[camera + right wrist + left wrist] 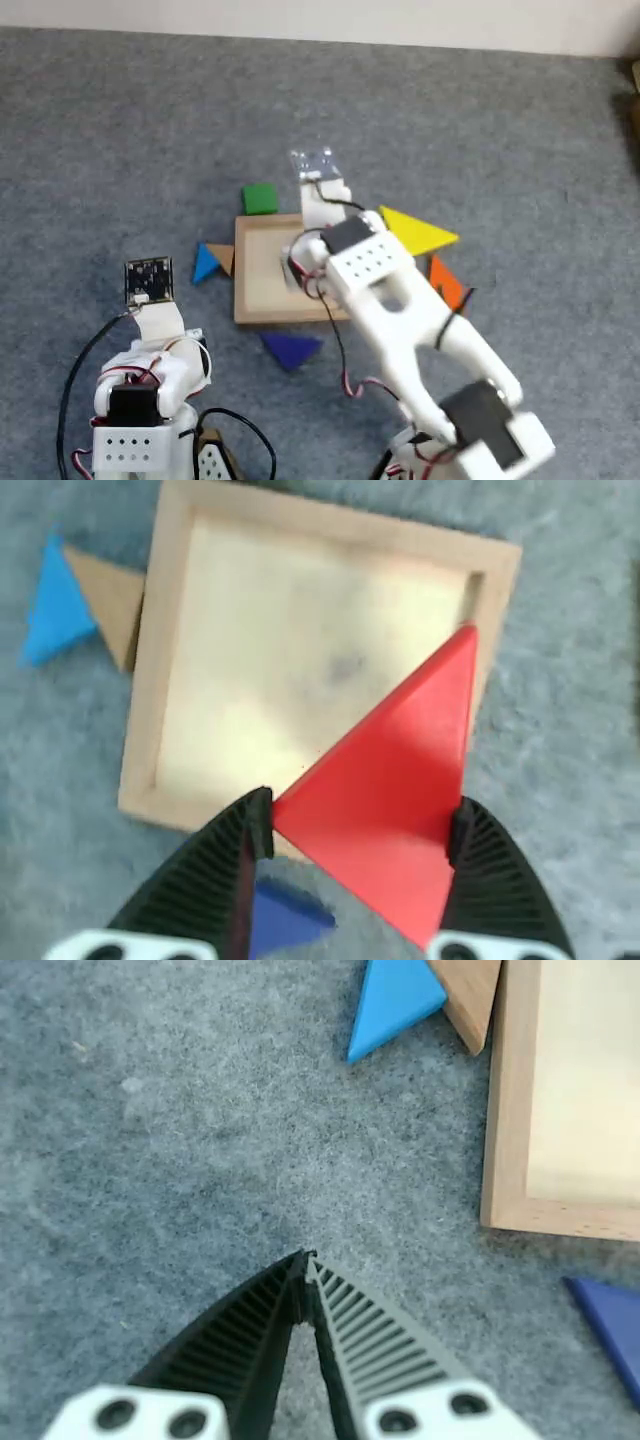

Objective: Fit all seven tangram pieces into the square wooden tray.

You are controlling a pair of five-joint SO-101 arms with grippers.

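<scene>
On the high view, the square wooden tray [243, 272] sits mid-table on the grey mat [120, 130], and I place everything from it. The green square [260, 198] lies just past the tray's far rim. The yellow triangle [418, 232] is off its right far corner, with the orange piece [447, 282] well off the right rim. The light blue triangle [204, 263] and tan triangle [223, 258] sit at the left rim, and the dark blue piece [291, 347] lies just off the near rim. My right arm [400, 300] stretches over the tray; my left arm [140, 385] sits well off its near left corner.

On the left wrist view, the left gripper [305, 1260] has its jaws pressed together on nothing. It is over bare mat, off the tray's near left corner. The light blue triangle touches the tan one, which lies against the tray's rim.

On the right wrist view, the right gripper [362, 815] has its jaws partly open and clamped on the red triangle [395, 780]. The triangle is over the tray, with one tip at a tray corner and its wide end overlapping the rim on the dark blue piece's side. I cannot tell if it touches the tray floor.
</scene>
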